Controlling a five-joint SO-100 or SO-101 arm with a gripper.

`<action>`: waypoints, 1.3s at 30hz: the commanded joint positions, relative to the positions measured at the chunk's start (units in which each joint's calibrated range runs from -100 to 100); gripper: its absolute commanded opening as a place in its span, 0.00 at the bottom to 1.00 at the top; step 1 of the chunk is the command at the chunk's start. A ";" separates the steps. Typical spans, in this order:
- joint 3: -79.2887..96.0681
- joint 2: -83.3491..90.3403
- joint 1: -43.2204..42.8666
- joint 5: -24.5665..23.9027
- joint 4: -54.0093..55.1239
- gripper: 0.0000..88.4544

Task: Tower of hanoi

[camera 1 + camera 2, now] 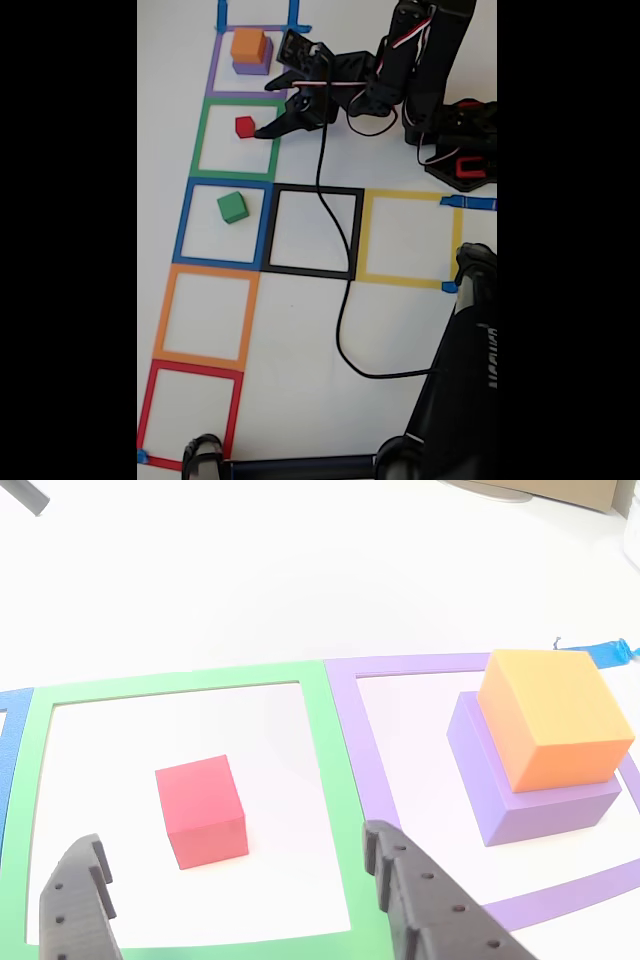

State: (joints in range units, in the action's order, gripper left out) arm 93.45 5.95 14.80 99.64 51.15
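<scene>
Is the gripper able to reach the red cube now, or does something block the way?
Probably yes. The gripper is open, its fingers apart on either side of the red cube, which sits alone in the green square with nothing between.

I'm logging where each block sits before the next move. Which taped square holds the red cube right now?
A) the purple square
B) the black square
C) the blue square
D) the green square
D: the red cube sits alone inside the green square, while the purple square holds the orange block stacked on the purple block.
</scene>
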 commanded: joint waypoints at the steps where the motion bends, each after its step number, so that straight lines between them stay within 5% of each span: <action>1: -4.18 -6.15 -0.90 0.36 6.18 0.34; 14: -10.45 -21.41 -4.83 0.36 17.43 0.34; 39: -17.18 -29.25 -8.76 0.36 17.52 0.32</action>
State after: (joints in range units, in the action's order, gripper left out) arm 76.98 -23.51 7.31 99.64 67.59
